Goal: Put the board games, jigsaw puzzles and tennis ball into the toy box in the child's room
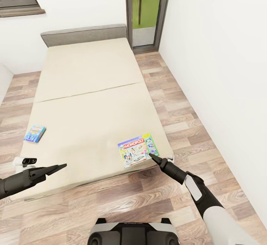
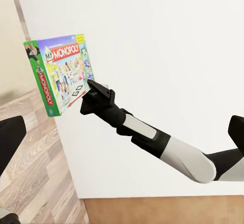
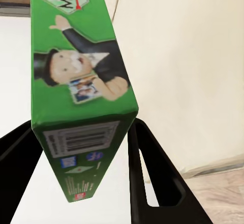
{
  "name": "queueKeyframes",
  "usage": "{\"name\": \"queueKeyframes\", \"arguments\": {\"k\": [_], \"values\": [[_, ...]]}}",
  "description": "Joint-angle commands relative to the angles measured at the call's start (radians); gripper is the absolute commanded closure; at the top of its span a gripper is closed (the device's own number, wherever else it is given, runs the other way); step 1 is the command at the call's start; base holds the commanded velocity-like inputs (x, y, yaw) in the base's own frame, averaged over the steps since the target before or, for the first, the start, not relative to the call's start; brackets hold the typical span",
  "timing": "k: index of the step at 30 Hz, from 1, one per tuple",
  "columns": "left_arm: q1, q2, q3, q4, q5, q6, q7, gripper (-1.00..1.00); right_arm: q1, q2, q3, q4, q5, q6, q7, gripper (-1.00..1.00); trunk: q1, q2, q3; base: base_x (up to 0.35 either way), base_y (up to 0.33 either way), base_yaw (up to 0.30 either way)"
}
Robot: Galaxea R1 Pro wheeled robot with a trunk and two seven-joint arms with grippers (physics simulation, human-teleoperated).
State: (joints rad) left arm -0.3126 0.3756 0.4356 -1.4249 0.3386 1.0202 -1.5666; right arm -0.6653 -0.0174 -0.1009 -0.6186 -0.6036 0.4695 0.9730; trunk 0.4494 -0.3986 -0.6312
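A Monopoly board game (image 1: 138,150) is held in the air above the beige bed (image 1: 89,100), at its near right corner. My right gripper (image 1: 152,156) is at the box's near edge. In the right wrist view its two black fingers (image 3: 152,173) press either side of the green box (image 3: 81,97), shut on it. A smaller blue board game (image 1: 34,133) rests at the bed's left edge. My left gripper (image 1: 63,166) hovers over the bed's near left part, open and holding nothing; its fingers (image 2: 10,137) stand wide apart. In the left wrist view the Monopoly box (image 2: 61,74) shows with the right arm behind it.
A grey headboard (image 1: 83,33) stands at the bed's far end against the wall. A glass door (image 1: 146,13) is at the far right. A white wall (image 1: 222,70) runs along the right, with a strip of wooden floor (image 1: 185,126) between it and the bed.
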Motion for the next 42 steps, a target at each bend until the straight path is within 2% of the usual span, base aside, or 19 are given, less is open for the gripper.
{"name": "queueKeyframes", "arguments": {"k": [1,37,42], "values": [[0.000,0.000,0.000,0.000,-0.001,0.011,-0.004,-1.00,0.000,0.000,-0.001,0.000,-0.005,0.008,0.001,1.00,0.001,-0.001,0.001,0.000,0.000,0.000],[0.000,0.001,0.009,0.003,-0.001,0.009,-0.004,-1.00,0.000,-0.001,-0.002,0.000,-0.005,0.008,0.003,1.00,0.001,-0.001,0.060,0.000,0.000,0.000],[0.000,0.001,0.033,0.003,-0.001,0.009,-0.004,-1.00,0.000,-0.003,-0.003,0.000,-0.005,0.008,0.002,1.00,0.001,-0.001,0.069,0.000,0.000,0.000]]}}
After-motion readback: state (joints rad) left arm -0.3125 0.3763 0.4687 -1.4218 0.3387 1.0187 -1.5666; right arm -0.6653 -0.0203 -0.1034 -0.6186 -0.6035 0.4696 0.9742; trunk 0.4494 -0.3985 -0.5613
